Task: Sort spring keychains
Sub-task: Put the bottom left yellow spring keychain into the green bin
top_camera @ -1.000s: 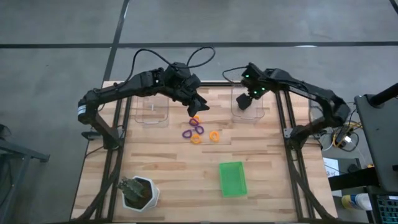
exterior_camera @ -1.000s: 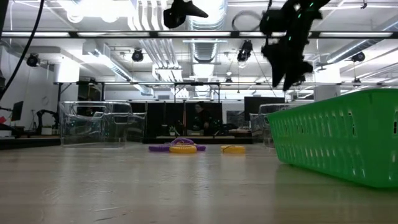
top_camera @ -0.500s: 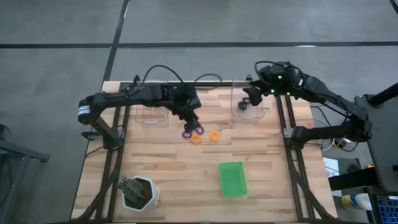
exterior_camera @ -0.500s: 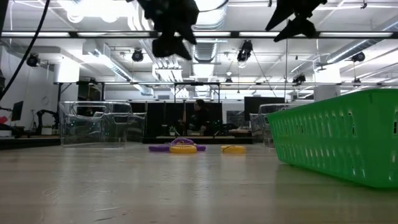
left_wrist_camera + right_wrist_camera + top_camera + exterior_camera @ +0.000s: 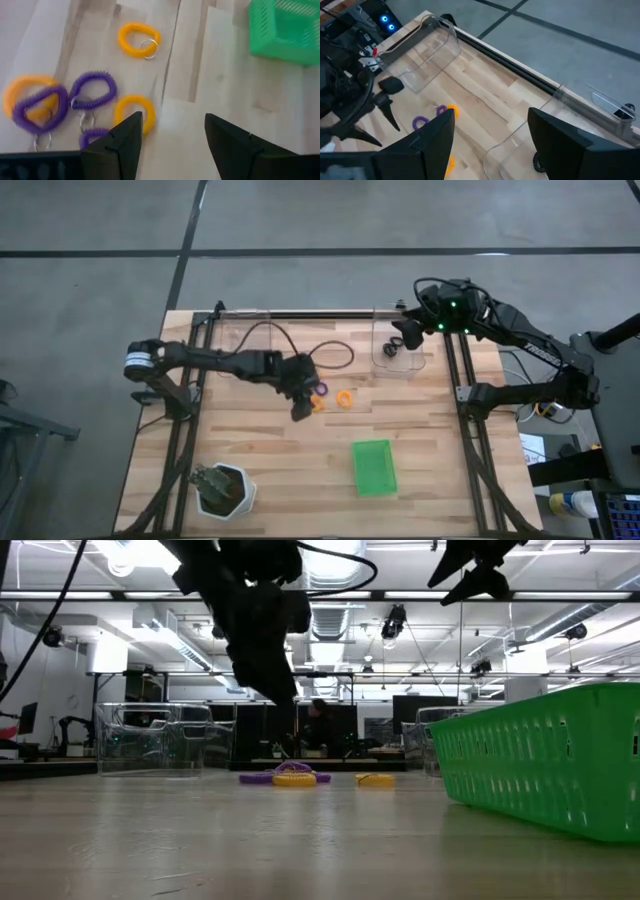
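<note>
The spring keychains [image 5: 93,92] are purple and orange-yellow, with silver rings. The tray [image 5: 374,468] is bright green, with a grid of holes. The bench [image 5: 260,440] is pale striped wood, the bins [image 5: 246,357] clear.

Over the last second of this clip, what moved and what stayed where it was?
The left gripper came from above the table between the two clear bins, swung toward the near edge and dropped low beside the spring keychains, fingers open, holding nothing. The right gripper, open, pulled back slightly over the right clear bin, then held. The keychains visible beside the arm, the green tray and both bins stayed put.
</note>
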